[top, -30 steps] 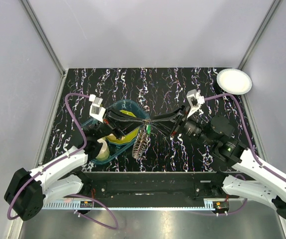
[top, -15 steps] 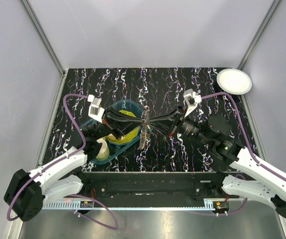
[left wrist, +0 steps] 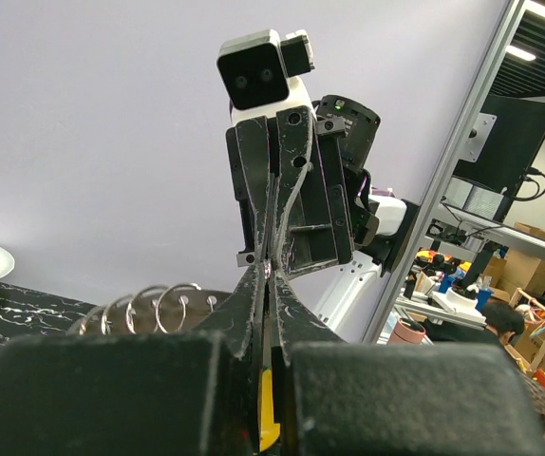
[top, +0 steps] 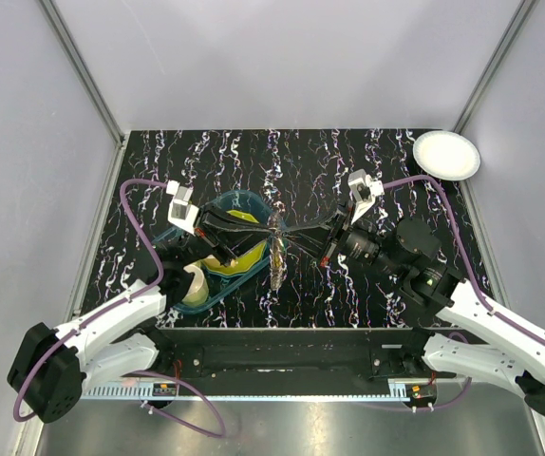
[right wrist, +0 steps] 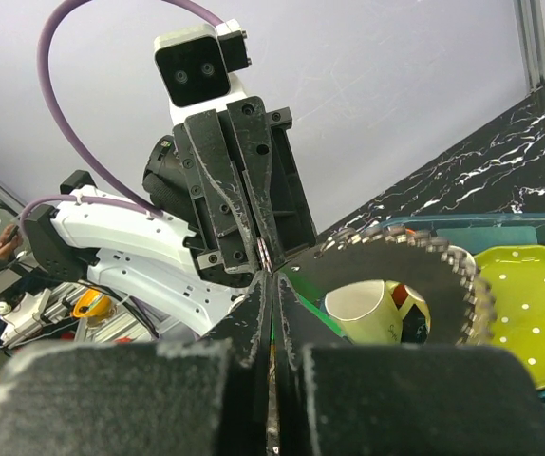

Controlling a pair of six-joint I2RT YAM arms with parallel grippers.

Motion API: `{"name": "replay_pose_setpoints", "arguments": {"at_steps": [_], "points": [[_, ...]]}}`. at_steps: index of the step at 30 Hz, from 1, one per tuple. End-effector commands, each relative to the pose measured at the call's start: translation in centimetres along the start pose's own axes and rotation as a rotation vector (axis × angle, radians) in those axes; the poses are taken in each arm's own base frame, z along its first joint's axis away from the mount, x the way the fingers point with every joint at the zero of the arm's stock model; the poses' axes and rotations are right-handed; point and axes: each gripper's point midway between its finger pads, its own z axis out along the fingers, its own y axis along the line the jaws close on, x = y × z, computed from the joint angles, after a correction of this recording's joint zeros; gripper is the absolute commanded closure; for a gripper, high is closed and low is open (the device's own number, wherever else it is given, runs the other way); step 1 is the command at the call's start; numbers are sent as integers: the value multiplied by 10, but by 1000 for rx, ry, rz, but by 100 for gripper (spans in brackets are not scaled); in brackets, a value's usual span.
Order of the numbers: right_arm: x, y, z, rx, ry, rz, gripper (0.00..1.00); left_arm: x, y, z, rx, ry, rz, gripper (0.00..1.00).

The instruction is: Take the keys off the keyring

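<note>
Right hand has snapped fully shut, tips meeting left hand, itself clamped on keyring hanging between them above counter. What right pinches: unclear. Risk: pulling apart, thin metal slips, ring drops.

desk: black with white squiggles | tray: blue-green | dotted plate: yellow, white dots | corner plate: white | keyring: blotchy brown and silver | cup: cream | cables: purple | arms: white and black
</note>
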Motion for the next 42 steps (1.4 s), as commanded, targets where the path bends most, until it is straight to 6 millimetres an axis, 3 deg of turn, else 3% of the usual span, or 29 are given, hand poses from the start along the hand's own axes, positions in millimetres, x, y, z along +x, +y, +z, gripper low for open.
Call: {"name": "replay_pose_setpoints", "arguments": {"at_steps": [1,32,36,41,42], "points": [[-12,5,-1,-13,-55,8,100,-50,-58,-1,211,-191,236,100],[16,-10,20,-10,12,86,100,-60,-51,-2,187,-232,224,100],[18,-20,15,43,-1,83,100,-57,-46,-3,172,-219,226,100],[11,-23,-1,99,-13,62,100,-46,-23,-6,74,-163,244,100],[20,-30,-7,139,23,68,100,-46,-20,-7,56,-161,252,100]]}}
